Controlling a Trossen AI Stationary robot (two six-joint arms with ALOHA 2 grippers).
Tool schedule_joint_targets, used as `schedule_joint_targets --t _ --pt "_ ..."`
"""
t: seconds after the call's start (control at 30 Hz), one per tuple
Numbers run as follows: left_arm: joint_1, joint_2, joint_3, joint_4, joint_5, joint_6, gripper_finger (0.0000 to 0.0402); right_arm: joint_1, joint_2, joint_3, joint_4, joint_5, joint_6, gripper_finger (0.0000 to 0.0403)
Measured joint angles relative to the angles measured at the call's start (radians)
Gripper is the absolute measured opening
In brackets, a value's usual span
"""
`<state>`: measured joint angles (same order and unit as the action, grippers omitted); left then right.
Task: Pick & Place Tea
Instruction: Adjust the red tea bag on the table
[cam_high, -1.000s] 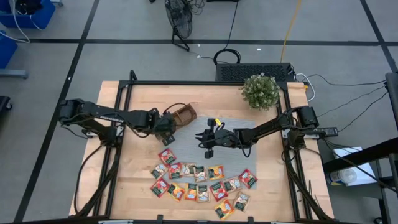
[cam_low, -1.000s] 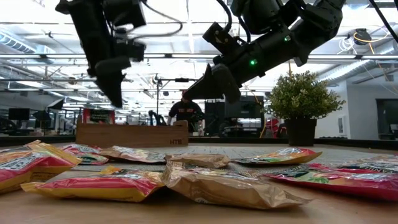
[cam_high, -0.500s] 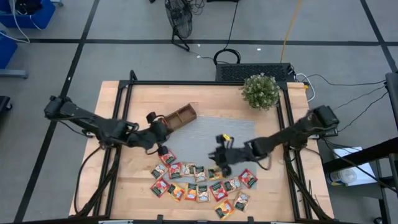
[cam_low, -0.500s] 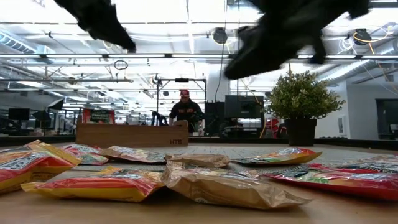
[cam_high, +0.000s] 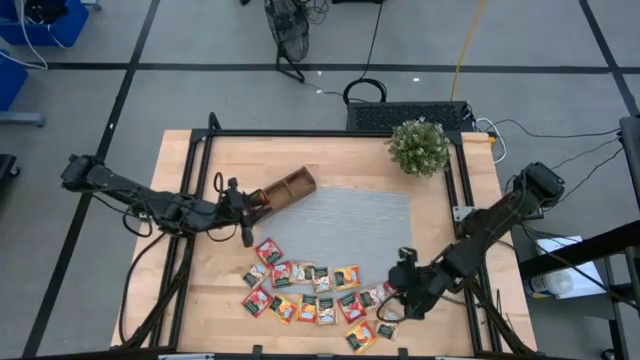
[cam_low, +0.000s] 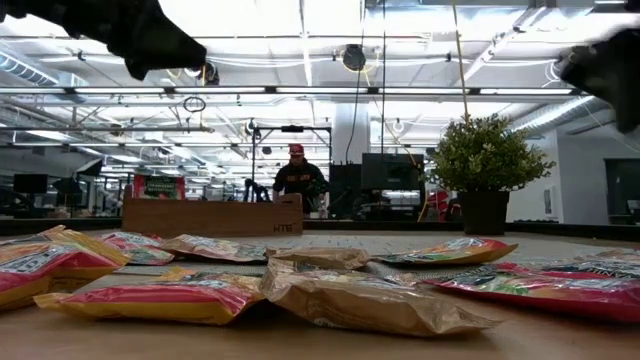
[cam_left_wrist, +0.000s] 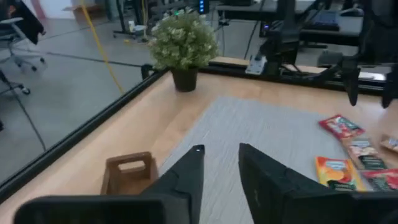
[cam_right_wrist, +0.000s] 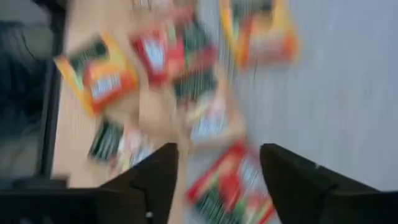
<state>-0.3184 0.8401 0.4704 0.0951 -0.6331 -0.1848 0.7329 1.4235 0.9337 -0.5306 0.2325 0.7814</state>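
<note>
High view: small flat red, orange, yellow and green tea sachets lie scattered on the pale wooden table, near its front edge, some on the grey woven mat. Left gripper sits beside the brown wooden compartment tray, above the sachet cluster. Right gripper is over the cluster's right end. Small green potted plant at the far corner.

Low view: sachets spread across the foreground; tray behind them; a person stands in the room beyond.

Left wrist view: fingers parted a little, gripping nothing.

Right wrist view: fingers spread wide, empty, blurred sachets below.
</note>
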Motion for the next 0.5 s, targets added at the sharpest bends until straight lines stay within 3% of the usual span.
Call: schedule_joint_targets --t 0.17,0.5 --pt "0.019 0.004 -0.005 0.006 0.001 -0.008 0.0130 0.015 0.039 -0.001 -0.145 -0.026 0.196 0.0243" --pt "0.023 0.003 -0.005 0.013 0.002 -0.038 0.0132 0.015 0.048 -0.004 -0.013 -0.202 0.292 0.0207"
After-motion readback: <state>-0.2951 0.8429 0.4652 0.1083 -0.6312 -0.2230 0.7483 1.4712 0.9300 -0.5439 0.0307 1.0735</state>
